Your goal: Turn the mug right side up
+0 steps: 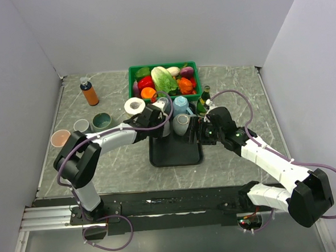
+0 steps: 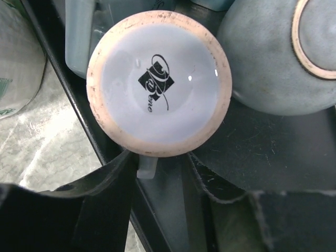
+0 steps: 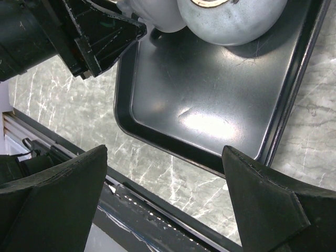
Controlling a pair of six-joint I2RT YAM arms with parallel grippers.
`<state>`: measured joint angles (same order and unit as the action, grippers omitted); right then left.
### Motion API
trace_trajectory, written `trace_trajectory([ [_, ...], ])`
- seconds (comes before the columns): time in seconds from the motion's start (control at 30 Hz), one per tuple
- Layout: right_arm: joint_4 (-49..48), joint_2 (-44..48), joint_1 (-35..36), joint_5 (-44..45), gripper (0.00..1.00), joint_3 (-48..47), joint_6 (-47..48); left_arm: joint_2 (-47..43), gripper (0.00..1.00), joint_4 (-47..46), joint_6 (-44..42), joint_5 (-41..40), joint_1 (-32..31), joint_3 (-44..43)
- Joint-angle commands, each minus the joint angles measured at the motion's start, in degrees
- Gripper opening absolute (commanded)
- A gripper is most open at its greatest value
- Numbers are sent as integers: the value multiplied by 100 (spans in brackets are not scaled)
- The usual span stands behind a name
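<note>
The pale mug (image 2: 157,81) was seen standing mouth-down on the black tray (image 2: 262,152). Its printed base was turned up and its long axis was upright, and an upturned grey mug (image 2: 278,63) was set close beside it. The left gripper (image 2: 157,164) was brought in from the left, so that the mug lay straight ahead of the fingers. The mug's handle (image 2: 147,169) was pointed back into the gap between the jaws. These were seen part-open, one to either side of the handle, and no firm hold could be made out. The right gripper (image 3: 163,199) was spread wide over the tray's near part, with nothing in it. The left arm was judged the nearer. A grasp on the handle, then a roll about a level axis, was judged to be called for.
</note>
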<state>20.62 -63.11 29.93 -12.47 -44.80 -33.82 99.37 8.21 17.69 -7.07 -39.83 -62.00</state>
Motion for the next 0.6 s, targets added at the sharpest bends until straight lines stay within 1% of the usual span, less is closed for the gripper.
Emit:
trace_trajectory([
  [0.0,-85,36,-49,96,95,15,-45,82,41,-232,24,-128,-24,-120],
  [0.1,-102,45,-49,87,95,32,-54,100,34,-258,50,-198,-24,-111],
  [0.13,-111,45,-49,87,95,41,-54,109,29,-267,59,-207,-24,-111],
  [0.17,-111,45,-49,87,95,41,-63,109,21,-267,68,-224,-24,-102],
  [0.23,-102,53,-58,87,95,41,-54,83,10,-293,94,-242,-24,-76],
  [0.27,-111,53,-49,78,95,41,-72,65,1,-285,111,-260,-33,-58],
  [0.4,-102,80,-49,25,95,50,-72,-84,1,-267,199,-242,-42,-14],
  [0.57,-146,176,-49,-141,95,67,-89,-628,1,-118,523,-146,-51,21],
])
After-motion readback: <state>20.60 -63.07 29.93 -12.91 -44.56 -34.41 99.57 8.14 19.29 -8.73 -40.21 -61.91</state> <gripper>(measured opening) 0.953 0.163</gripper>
